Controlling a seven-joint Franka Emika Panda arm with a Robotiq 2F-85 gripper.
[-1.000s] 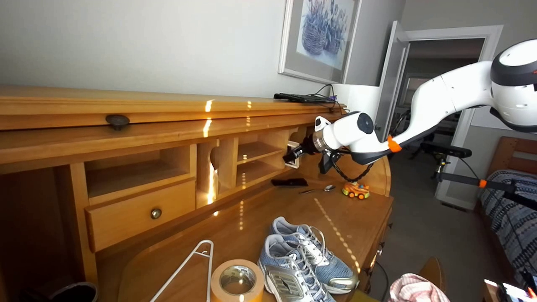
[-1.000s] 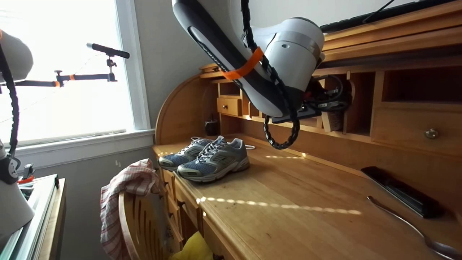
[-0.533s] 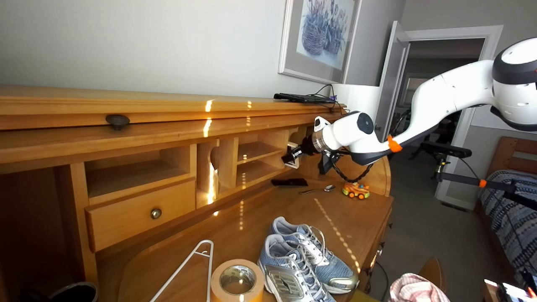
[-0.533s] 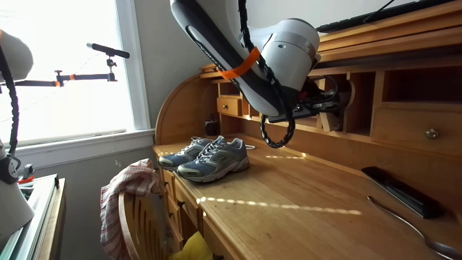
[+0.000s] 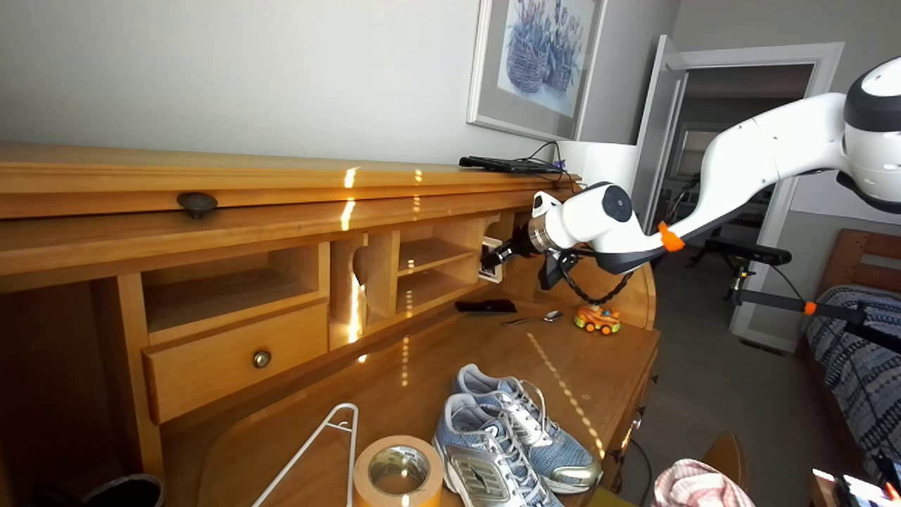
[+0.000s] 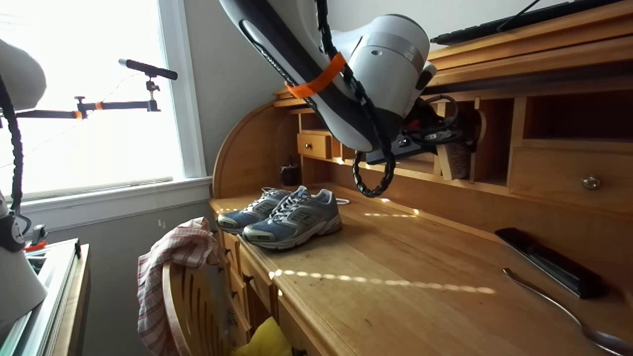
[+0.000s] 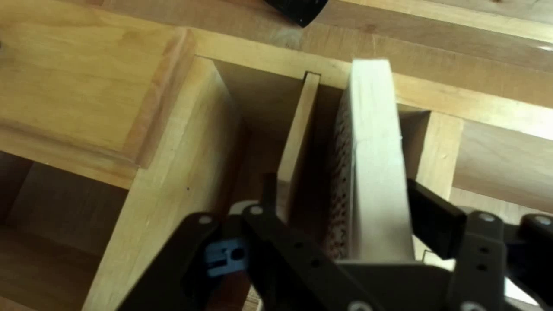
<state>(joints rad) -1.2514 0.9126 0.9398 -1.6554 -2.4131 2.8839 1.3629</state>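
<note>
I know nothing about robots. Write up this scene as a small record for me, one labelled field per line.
Place: wooden desk with compartments along its back
Gripper: open, fingers either side of a pale-edged slab; contact unclear
Slab: standing on edge in a compartment, jutting past its front
On the desk: pair of shoes, roll of tape, white hanger, spoon, orange toy car
Nearby: checked cloth draped over a chair
</note>
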